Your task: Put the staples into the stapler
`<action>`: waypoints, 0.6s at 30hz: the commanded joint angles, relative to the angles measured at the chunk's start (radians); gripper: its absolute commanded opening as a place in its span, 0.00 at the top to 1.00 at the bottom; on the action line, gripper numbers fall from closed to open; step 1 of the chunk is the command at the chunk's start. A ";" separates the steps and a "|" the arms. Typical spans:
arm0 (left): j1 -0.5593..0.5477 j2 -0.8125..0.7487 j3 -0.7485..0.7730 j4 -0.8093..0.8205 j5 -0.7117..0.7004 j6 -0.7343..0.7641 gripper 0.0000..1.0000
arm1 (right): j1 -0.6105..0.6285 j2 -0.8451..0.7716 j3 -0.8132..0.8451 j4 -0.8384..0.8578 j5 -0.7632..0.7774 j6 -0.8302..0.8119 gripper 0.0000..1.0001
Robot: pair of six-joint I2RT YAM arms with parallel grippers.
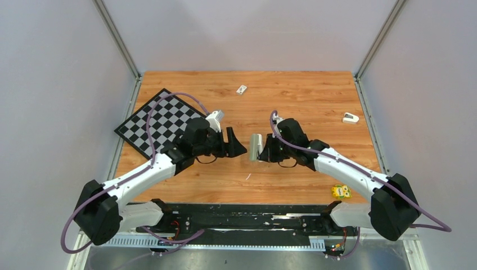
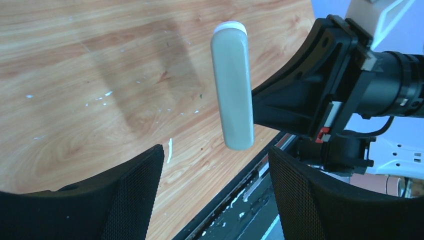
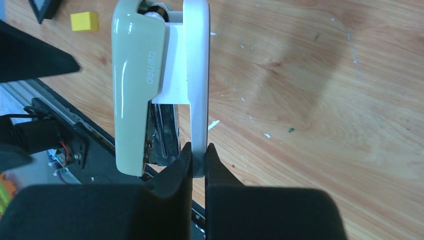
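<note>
Near right corner of the tabletop [image 1: 292,185]: yellow block [image 1: 341,191]. Just farther in, a pale sliver [image 1: 248,176] lies on the wood; it may be staples but is too small to tell. Mid-tabletop, held clear of the wood: stapler [image 3: 135,90]. The right gripper [image 3: 198,150] has its fingers pinched on the stapler's white base, and the long axis runs straight out from them. The left gripper [image 2: 215,195] is farther from the sliver, its fingers spread and empty. It faces the stapler's grey back, with the axis square across their gap. Only the right wrist view shows the metal channel. Near the far edge: white box [image 1: 242,89].
</note>
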 commanded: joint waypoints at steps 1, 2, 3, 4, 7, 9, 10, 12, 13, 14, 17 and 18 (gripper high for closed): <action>-0.047 0.072 0.018 0.106 -0.010 -0.032 0.21 | 0.035 -0.008 -0.008 0.072 -0.013 0.059 1.00; -0.055 0.090 0.020 0.115 -0.010 -0.040 0.21 | 0.037 -0.006 -0.009 0.074 -0.009 0.063 1.00; -0.064 0.107 0.025 0.127 -0.009 -0.048 0.21 | 0.038 -0.005 -0.010 0.076 -0.004 0.068 1.00; -0.075 0.120 0.027 0.140 -0.009 -0.053 0.22 | 0.037 -0.006 -0.012 0.079 -0.002 0.074 1.00; -0.104 0.159 0.037 0.160 -0.023 -0.058 0.23 | 0.039 -0.015 -0.020 0.094 0.005 0.089 1.00; -0.114 0.184 0.043 0.171 -0.017 -0.059 0.25 | 0.042 -0.017 -0.019 0.094 0.012 0.094 1.00; -0.119 0.192 0.044 0.176 -0.014 -0.059 0.26 | 0.041 -0.019 -0.019 0.093 0.016 0.096 1.00; -0.122 0.201 0.043 0.180 -0.015 -0.059 0.30 | 0.040 -0.020 -0.019 0.092 0.021 0.097 1.00; -0.122 0.203 0.042 0.180 -0.017 -0.059 0.34 | 0.041 -0.021 -0.019 0.094 0.022 0.095 1.00; -0.122 0.201 0.041 0.177 -0.020 -0.057 0.38 | 0.040 -0.021 -0.020 0.094 0.023 0.092 1.00; -0.122 0.181 0.038 0.166 -0.031 -0.048 0.56 | 0.041 -0.022 -0.029 0.093 0.031 0.076 1.00; -0.122 0.172 0.037 0.155 -0.035 -0.044 0.65 | 0.041 -0.021 -0.034 0.092 0.035 0.069 1.00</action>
